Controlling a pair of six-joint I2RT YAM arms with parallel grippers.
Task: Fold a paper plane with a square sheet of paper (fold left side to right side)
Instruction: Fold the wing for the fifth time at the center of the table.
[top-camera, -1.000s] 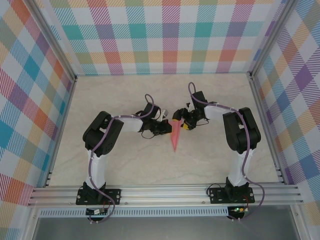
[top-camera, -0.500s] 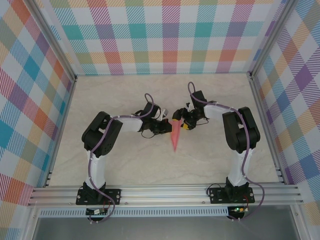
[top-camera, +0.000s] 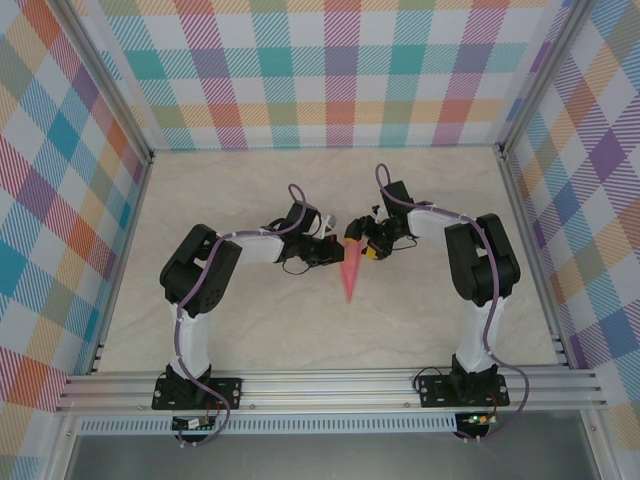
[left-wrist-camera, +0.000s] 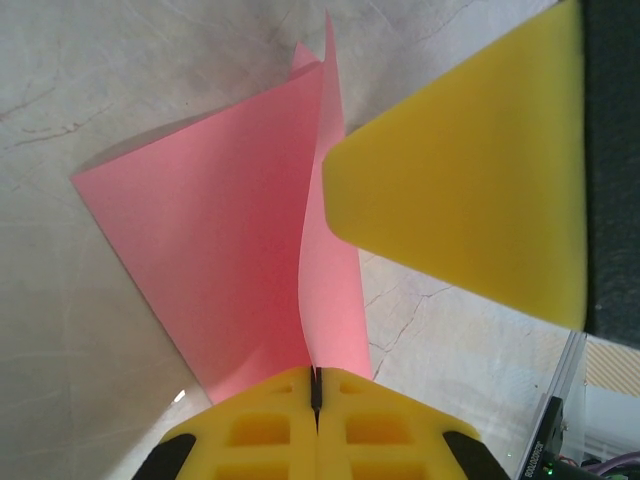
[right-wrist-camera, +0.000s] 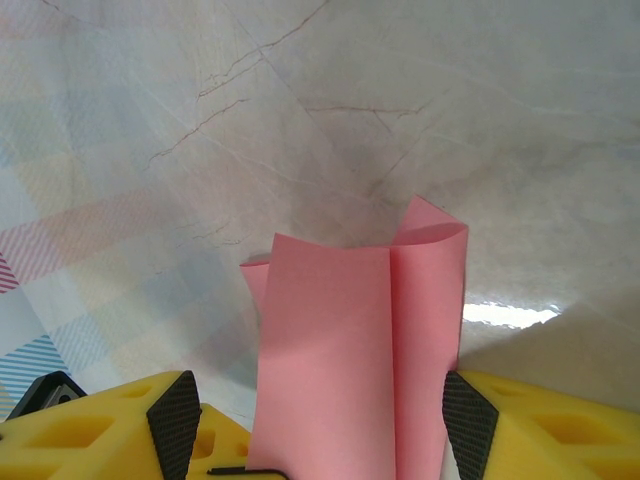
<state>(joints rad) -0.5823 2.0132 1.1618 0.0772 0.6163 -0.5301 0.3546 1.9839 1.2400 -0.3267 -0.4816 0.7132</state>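
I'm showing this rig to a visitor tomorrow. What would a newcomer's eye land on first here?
The salmon-pink paper plane stands out first, a slim dart in the middle of the pale table, tip toward the near edge. At its wide end the left gripper is pinched shut on it, and the right gripper stands open around it. Pastel checked walls frame everything.
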